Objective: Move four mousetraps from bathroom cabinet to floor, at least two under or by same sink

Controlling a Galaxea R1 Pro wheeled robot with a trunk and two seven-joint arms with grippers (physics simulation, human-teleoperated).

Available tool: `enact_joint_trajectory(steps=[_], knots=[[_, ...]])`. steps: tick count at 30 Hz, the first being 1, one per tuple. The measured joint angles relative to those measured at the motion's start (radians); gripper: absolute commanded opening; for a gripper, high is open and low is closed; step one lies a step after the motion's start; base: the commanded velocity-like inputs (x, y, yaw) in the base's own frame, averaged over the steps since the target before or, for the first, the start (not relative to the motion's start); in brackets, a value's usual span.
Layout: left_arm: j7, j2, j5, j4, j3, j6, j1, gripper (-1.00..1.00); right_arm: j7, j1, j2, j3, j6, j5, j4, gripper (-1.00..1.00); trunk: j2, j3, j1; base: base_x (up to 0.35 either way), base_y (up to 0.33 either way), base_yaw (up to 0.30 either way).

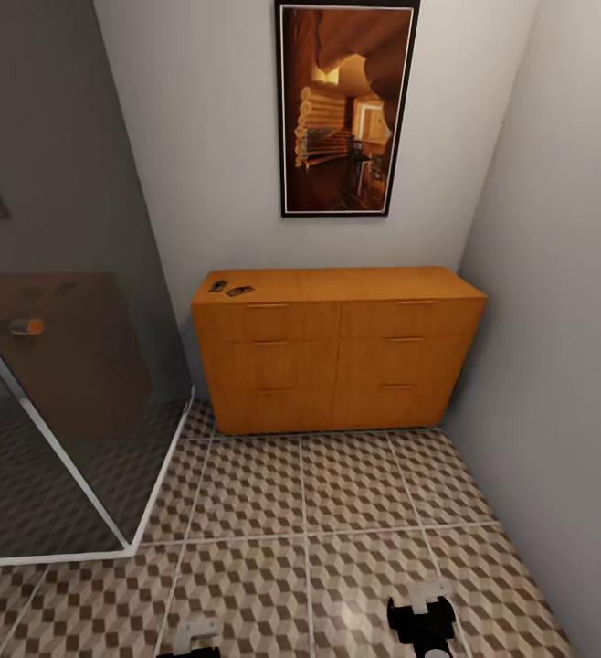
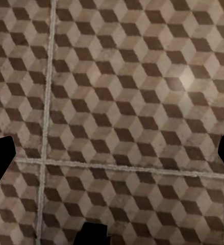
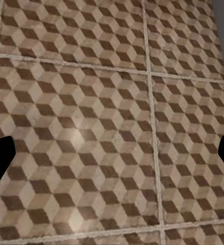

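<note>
Two small dark flat mousetraps [image 1: 229,289] lie at the cabinet [image 1: 337,347] top's left end; both grippers' fingers spread apart.

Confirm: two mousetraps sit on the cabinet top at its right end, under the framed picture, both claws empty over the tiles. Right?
Not quite. The two mousetraps lie at the left end of the cabinet top, not the right, as the head view shows. The rest stands: the framed picture hangs above, and the left claw and right claw are empty over the bathroom floor.
</note>
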State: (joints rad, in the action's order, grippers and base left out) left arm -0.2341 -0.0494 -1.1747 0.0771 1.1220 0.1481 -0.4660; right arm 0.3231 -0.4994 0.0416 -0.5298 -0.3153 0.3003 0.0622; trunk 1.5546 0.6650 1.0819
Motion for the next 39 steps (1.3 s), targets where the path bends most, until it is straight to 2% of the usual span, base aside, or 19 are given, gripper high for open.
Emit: enact_joint_trajectory(steps=[14,21,23,24,28,32,33,37,39], knots=[[0.000,0.000,-0.002,0.000,0.000,0.000,0.000,1.00,0.001,0.000,0.004,0.000,-0.004,-0.003,0.007,1.00,0.000,0.000,0.000,0.337,0.000,0.000],[0.000,0.007,-0.002,0.002,-0.001,0.000,0.000,1.00,-0.001,0.000,0.005,-0.005,0.005,-0.005,0.011,1.00,0.000,0.000,0.001,0.113,0.000,0.000],[0.000,0.008,-0.002,0.002,-0.001,0.001,0.000,1.00,-0.001,0.000,0.004,-0.017,0.011,-0.018,0.012,1.00,0.000,0.000,0.001,0.016,0.000,0.000],[-0.003,0.026,0.002,0.008,-0.004,0.000,-0.013,1.00,0.008,-0.010,0.018,-0.124,0.046,-0.137,0.028,1.00,0.000,0.000,0.001,0.002,0.000,0.000],[-0.006,0.039,0.001,0.011,-0.005,-0.008,-0.076,1.00,0.010,-0.044,0.032,-0.130,0.098,-0.147,0.082,1.00,0.000,0.000,0.001,0.000,0.000,0.000],[-0.008,0.043,0.000,0.012,-0.005,-0.036,-0.164,1.00,0.029,-0.096,0.058,-0.132,0.217,-0.149,0.182,1.00,0.000,0.000,0.001,0.000,0.000,0.000],[-0.009,0.044,0.000,0.012,-0.004,-0.064,-0.202,1.00,0.043,-0.116,0.064,-0.133,0.282,-0.150,0.227,1.00,0.000,0.000,0.001,0.000,0.000,0.000],[-0.008,0.048,-0.012,0.012,-0.006,-0.154,-0.294,1.00,0.075,-0.162,0.069,-0.129,0.414,-0.147,0.333,1.00,0.000,0.000,0.001,0.000,0.000,0.000],[-0.007,0.049,-0.036,0.012,-0.004,-0.256,-0.389,1.00,0.094,-0.208,0.073,-0.115,0.526,-0.148,0.441,1.00,0.000,0.000,0.001,0.000,0.000,0.000]])
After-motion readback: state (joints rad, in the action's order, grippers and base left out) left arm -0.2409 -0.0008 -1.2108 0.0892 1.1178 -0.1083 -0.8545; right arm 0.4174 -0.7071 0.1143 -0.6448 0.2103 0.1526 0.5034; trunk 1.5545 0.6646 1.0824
